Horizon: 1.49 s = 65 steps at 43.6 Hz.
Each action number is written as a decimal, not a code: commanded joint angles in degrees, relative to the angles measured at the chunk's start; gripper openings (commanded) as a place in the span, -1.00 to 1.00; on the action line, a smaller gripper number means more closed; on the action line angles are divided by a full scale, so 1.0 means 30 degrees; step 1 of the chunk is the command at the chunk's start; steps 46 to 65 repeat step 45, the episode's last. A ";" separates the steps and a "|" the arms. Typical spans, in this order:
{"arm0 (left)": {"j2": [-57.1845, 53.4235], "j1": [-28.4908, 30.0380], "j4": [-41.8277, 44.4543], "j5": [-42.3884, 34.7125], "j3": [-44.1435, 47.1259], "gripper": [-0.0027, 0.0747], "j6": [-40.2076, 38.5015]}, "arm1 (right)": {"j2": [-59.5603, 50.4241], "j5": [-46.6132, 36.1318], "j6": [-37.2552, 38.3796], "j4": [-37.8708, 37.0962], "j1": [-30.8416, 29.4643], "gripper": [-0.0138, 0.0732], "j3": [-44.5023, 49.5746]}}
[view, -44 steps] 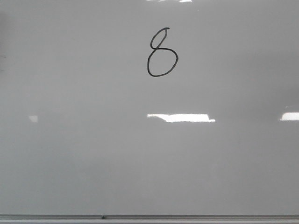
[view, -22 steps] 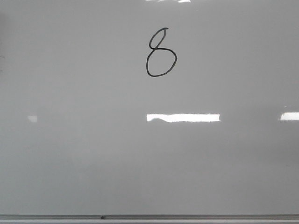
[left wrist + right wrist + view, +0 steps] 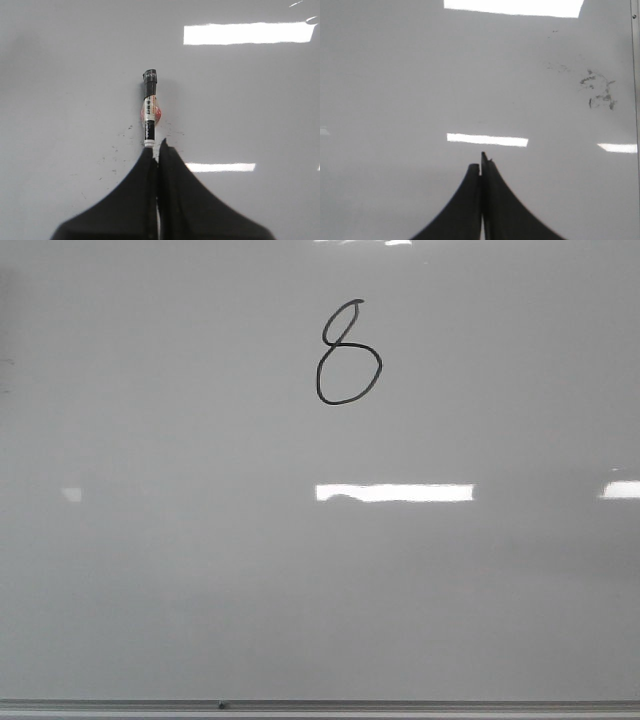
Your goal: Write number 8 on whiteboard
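Note:
The number 8 (image 3: 348, 355) is drawn in thin black line high on the whiteboard (image 3: 150, 590), near the middle of the front view. No gripper shows in the front view. In the left wrist view my left gripper (image 3: 157, 150) has its jaws together, with nothing seen between them. A black marker (image 3: 149, 110) with a white label and a red patch lies on the whiteboard (image 3: 60, 75) just beyond the left fingertip, off to one side of the jaw line. My right gripper (image 3: 480, 165) is shut and empty over bare whiteboard (image 3: 395, 75).
A grey metal edge strip (image 3: 400, 706) runs along the board's near edge, and another (image 3: 636, 75) shows beside the right gripper. Smudged ink marks (image 3: 597, 90) lie near that strip. Small black specks (image 3: 120, 145) surround the marker. Bright light glares (image 3: 395, 492) reflect on the board.
The glare in the middle of the front view has grown longer on its right end. The number 8 is the same.

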 commanded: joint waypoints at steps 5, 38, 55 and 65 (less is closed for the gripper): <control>-0.0264 -0.0018 -0.0144 -0.1628 0.0278 -0.99 -0.0166 | -0.0364 -0.1700 0.0171 0.0494 0.0116 -0.93 -0.0032; -0.0264 -0.0018 -0.0144 -0.1628 0.0278 -0.99 -0.0166 | -0.0364 -0.1701 0.0171 0.0494 0.0562 -0.93 -0.0032; -0.0264 -0.0018 -0.0144 -0.1628 0.0278 -0.99 -0.0166 | -0.0347 -0.1701 0.0171 0.0494 0.0561 -0.93 -0.0032; -0.0264 -0.0018 -0.0144 -0.1628 0.0278 -0.99 -0.0166 | -0.0347 -0.1701 0.0171 0.0494 0.0561 -0.93 -0.0032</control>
